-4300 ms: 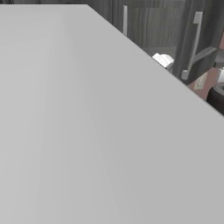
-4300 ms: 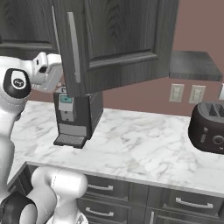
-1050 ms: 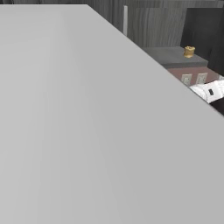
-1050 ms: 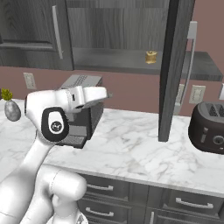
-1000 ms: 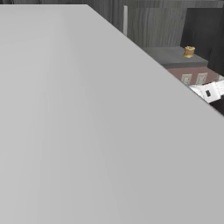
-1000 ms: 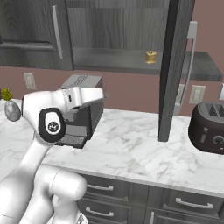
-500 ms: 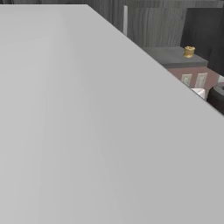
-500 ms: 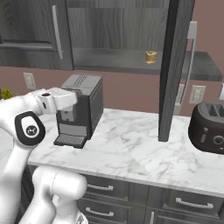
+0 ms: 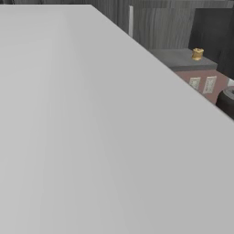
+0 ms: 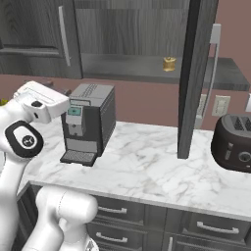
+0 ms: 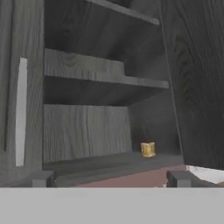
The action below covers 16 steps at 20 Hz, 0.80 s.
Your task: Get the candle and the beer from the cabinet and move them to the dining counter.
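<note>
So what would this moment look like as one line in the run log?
cabinet: door open | candle: on bottom shelf, untouched | gripper: open, empty, facing the candle

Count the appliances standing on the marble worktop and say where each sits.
2: the coffee machine at the left, near the wall; the toaster at the right edge. Others may lie outside the frame.

Dark charcoal wood-grain cabinet [image 10: 127, 29] with silver handles; a small golden-yellow candle [image 10: 169, 63] inside. White-grey veined marble worktop [image 10: 147, 166], black coffee machine [image 10: 88, 122], dusty-pink wall [image 10: 142, 105] (white sockets).

Even, flat rendered light – soft, slightly blurry, dim cabinet [image 11: 87, 87] interior.
</note>
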### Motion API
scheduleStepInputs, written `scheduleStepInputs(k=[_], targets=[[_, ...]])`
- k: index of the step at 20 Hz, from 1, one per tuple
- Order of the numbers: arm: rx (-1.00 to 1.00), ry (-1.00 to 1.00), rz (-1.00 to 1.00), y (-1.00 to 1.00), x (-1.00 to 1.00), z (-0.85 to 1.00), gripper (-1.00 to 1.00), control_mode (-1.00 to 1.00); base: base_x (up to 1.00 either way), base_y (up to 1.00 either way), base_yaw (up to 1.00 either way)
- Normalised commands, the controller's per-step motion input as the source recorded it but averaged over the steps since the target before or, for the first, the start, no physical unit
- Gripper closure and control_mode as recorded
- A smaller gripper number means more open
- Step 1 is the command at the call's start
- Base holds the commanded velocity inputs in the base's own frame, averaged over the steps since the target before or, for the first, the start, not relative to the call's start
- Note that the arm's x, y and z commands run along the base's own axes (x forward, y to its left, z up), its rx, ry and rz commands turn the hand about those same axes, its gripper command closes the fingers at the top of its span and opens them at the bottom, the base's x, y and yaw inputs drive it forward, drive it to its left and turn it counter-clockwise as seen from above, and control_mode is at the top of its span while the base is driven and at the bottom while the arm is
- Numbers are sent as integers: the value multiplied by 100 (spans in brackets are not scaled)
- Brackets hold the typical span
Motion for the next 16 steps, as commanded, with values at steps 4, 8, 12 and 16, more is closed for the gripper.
scheduleStepInputs(k=[4, 8, 12, 16], targets=[[15, -19, 22, 55, 25, 44, -100, -100, 0, 0, 0], [11, -14, 19, 51, 37, 46, -100, -100, 0, 0, 0], [4, -7, 11, 33, 39, 54, -100, -100, 0, 0, 0], [0, -1, 3, 19, 32, 46, -100, -100, 0, 0, 0]])
